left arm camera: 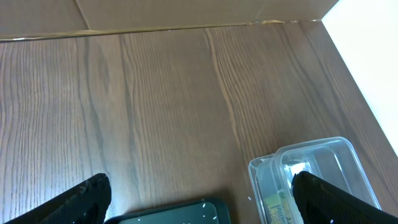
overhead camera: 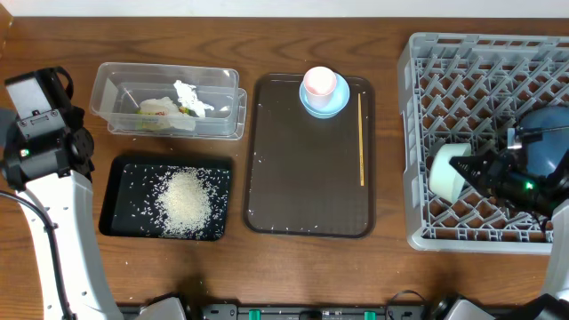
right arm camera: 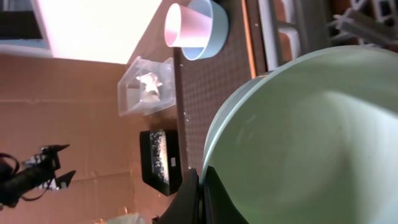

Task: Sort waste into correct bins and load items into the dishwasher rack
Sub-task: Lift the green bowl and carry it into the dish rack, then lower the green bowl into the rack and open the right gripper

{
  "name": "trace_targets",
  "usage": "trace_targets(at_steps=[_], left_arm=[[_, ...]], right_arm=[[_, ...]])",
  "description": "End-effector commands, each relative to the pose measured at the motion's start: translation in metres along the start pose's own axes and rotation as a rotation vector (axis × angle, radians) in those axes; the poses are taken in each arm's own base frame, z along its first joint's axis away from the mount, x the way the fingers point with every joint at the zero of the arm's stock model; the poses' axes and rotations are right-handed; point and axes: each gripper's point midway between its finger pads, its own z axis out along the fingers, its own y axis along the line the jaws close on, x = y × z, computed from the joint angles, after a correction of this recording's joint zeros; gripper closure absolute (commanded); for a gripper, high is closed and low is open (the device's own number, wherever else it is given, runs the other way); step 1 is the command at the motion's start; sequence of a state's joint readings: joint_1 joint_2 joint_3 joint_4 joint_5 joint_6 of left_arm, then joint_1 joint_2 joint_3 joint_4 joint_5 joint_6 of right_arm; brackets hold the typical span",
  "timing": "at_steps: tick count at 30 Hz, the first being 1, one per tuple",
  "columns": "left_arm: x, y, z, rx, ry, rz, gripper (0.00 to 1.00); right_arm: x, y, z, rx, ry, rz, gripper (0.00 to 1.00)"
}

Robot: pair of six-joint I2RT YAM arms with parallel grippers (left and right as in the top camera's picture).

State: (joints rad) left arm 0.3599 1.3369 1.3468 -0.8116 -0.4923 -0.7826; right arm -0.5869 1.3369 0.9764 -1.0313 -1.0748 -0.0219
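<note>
Wood-grain tabletop is carrying the whole scene, with the grey dishwasher rack sitting at its right end. The right gripper is pinching the rim of the mint-green bowl, fingers clamped tight on the edge. It is holding the bowl tipped on its side over the rack's left-hand pegs; whether the bowl is touching them cannot be told. The large blue plate-bowl is sitting in the rack just beyond, partly hidden by the arm.

On the dark-brown serving tray in the middle, the pink cup is resting inside the pale-blue small bowl at the far corner. The thin wooden chopstick is lying along the tray's right side.

To the left, the clear tub is holding the crumpled tissue and the snack wrapper. The black tray in front of it is holding the heap of rice. The left gripper is hovering above bare wood near the tub, its fingers spread wide and grasping nothing.
</note>
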Motion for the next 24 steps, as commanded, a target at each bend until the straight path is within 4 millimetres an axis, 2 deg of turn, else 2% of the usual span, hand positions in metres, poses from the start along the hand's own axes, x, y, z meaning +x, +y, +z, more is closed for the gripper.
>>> trace_targets(at_steps=[1,5,17,24], left_arm=[[-0.001,0.001,0.001,-0.006,-0.001,-0.006,0.05],[-0.001,0.001,0.001,-0.006,-0.001,-0.006,0.05],[-0.001,0.001,0.001,-0.006,-0.001,-0.006,0.05],[-0.001,0.001,0.001,-0.006,-0.001,-0.006,0.05]], right_arm=[[0.004,-0.007,0.002,-0.001,0.009,-0.002,0.99],[0.001,-0.014,0.0,0.031,-0.003,0.003,0.99],[-0.019,-0.054,-0.022,0.211,-0.11,0.087,0.99],[-0.026,-0.057,-0.027,0.26,-0.125,0.073,0.98]])
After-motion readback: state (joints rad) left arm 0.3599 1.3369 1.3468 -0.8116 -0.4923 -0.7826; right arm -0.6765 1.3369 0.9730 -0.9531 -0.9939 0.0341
